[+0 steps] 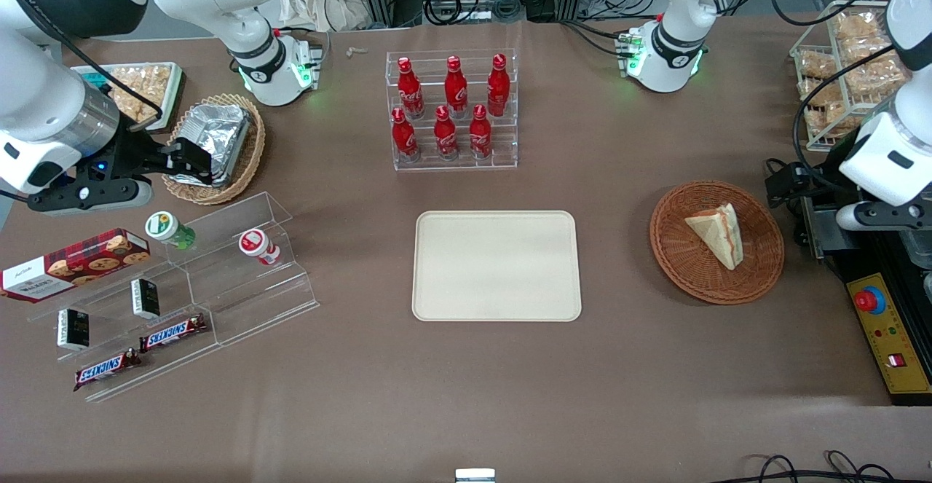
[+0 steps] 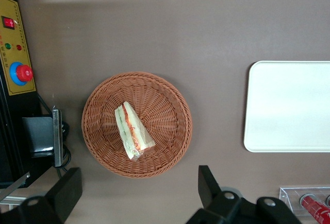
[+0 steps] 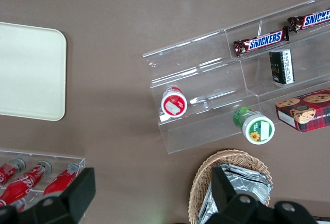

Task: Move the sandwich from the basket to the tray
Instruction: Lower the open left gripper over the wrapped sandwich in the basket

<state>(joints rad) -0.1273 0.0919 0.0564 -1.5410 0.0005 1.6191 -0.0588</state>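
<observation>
one pincer (image 2: 136,195), the left arm's, hangs high with its fingers (image 2: 67,190) spread wide and nothing between them, near the working arm's end of the table. directly below it, framed by the two fingers, sits the basket (image 2: 170,147) with the sandwich (image 2: 133,131) standing on edge inside, filling stripe up; judging by this, the height is for lining up before a descent. well apart from the pincer, toward the table's middle, the tray (image 2: 289,105) lies bare, ready to receive. farther still, red bottles (image 1: 451,108) stand in a clear rack. task not yet started.
</observation>
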